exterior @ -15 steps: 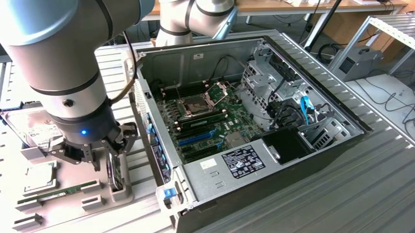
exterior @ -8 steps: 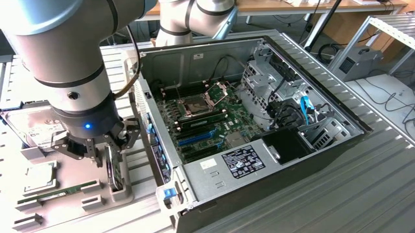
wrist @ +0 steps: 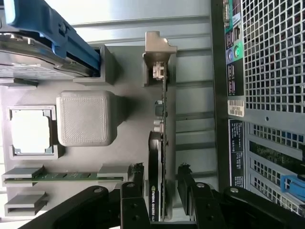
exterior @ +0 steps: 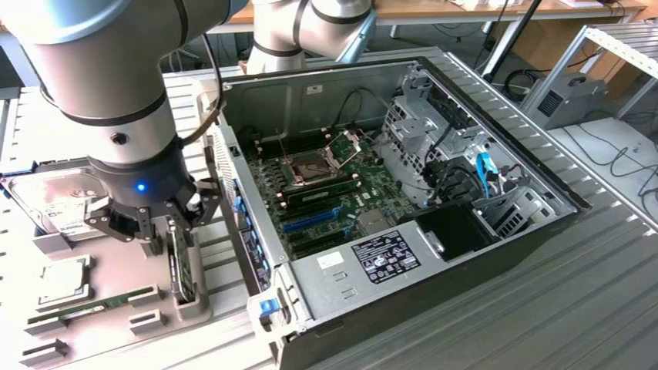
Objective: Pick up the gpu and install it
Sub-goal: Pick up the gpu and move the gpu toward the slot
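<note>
Claw (wrist: 160, 169) astride upright gpu (wrist: 156, 152) — jaws apart

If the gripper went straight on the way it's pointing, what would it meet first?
Probably the gpu, standing on edge below the open gripper; its fingers straddle the card, so its top edge would enter between them.
</note>
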{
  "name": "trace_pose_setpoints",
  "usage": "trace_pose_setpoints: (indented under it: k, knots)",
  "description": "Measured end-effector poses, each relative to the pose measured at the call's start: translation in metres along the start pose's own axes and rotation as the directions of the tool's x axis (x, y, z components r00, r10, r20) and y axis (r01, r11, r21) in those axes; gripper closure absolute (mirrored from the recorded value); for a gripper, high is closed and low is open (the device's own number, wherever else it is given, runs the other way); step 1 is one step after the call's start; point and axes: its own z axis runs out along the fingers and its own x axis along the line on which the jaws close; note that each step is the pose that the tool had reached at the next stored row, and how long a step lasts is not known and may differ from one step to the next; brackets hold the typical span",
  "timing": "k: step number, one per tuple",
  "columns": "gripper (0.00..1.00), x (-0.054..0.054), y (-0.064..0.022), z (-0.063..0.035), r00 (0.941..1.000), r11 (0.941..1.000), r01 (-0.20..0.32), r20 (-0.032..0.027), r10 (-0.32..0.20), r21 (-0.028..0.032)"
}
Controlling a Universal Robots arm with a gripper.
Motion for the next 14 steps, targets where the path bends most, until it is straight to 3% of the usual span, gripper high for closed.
trace_pose_setpoints:
  k: [5, 14]
  knots:
    - [0.58, 0.001, 0.0100, 0.0056, 1.0000, 1.0000, 0.000, -0.0019, 0.000, 0.0001]
    - [0.58, 0.002, 0.0111, 0.0156, 1.0000, 1.0000, 0.000, -0.0036, 0.000, 0.0002]
